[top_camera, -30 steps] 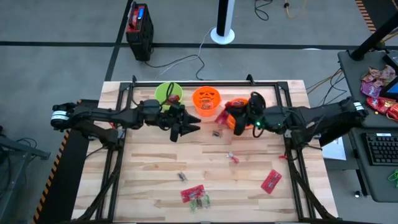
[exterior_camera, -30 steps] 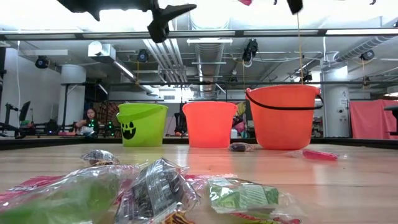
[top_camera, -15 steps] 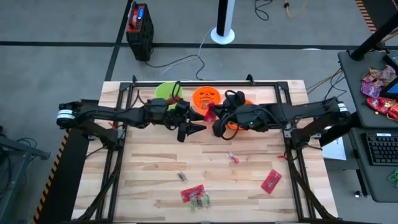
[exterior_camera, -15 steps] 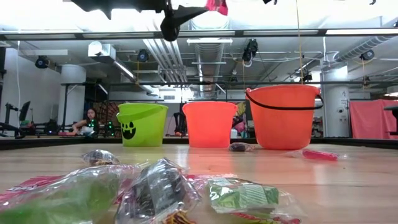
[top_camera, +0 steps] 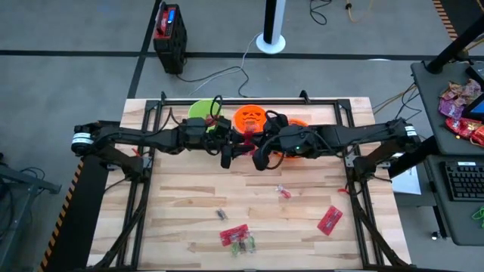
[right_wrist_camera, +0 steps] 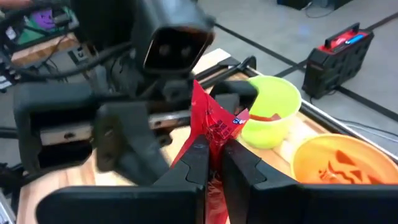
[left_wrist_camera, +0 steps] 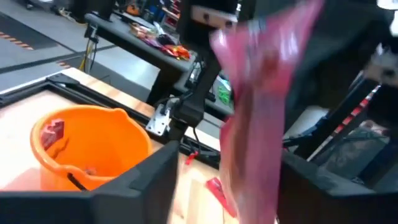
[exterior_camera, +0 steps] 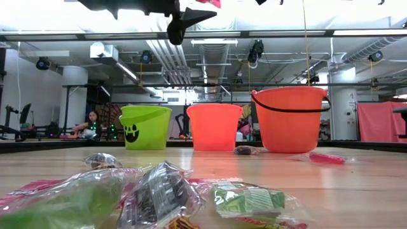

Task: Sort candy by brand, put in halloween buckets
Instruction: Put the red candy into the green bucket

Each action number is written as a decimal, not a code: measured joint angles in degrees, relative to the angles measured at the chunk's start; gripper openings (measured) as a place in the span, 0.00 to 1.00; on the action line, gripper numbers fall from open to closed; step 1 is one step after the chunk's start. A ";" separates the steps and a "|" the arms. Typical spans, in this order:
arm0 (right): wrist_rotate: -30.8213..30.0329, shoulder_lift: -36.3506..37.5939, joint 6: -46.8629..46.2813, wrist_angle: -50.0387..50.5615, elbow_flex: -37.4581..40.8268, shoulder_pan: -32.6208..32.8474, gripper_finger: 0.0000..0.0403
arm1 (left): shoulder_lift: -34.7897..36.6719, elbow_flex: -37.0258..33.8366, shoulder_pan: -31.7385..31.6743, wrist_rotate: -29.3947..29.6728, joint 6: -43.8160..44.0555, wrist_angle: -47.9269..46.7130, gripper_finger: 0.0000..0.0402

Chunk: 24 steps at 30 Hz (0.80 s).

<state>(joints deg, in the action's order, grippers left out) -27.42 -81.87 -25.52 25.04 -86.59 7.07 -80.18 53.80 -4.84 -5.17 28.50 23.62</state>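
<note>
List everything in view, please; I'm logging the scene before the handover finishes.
Lime green bucket: one, table's far edge.
Jack-o'-lantern bucket: one, orange, beside it.
Wider orange bucket: one, under the right arm.
Red packet: one, held between the arms.
Loose candy: red packets and small pieces, near side of the table.
Red-and-black unit: one, on the floor.
Pink and red bags: a heap, side desk.
Person: one, seated in the background.
Left end effector: open at the packet.
Right end effector: shut on the red packet.
</note>
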 joint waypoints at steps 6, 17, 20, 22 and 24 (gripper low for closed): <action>-0.02 -0.87 -0.30 -0.49 0.04 0.00 0.05 | 0.13 1.69 0.02 -0.59 -1.89 -6.03 0.13; 4.45 0.11 -9.10 2.43 0.04 -2.94 0.26 | 1.29 1.69 -0.61 -1.27 -2.50 -8.74 0.01; 4.70 0.42 -10.50 4.93 -0.11 -3.95 0.35 | 2.69 1.69 -2.03 -1.17 -1.78 -13.67 0.00; 4.68 1.05 -11.33 7.08 -0.43 -4.49 0.40 | 4.27 1.69 -3.72 0.58 -1.04 -19.70 0.00; 4.57 1.66 -12.76 9.83 -1.00 -4.84 0.43 | 6.36 2.08 -6.17 3.16 -0.94 -27.56 0.00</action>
<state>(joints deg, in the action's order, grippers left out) -22.84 -80.20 -38.27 34.87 -87.59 2.23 -73.82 55.87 -11.01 -2.01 27.56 -3.93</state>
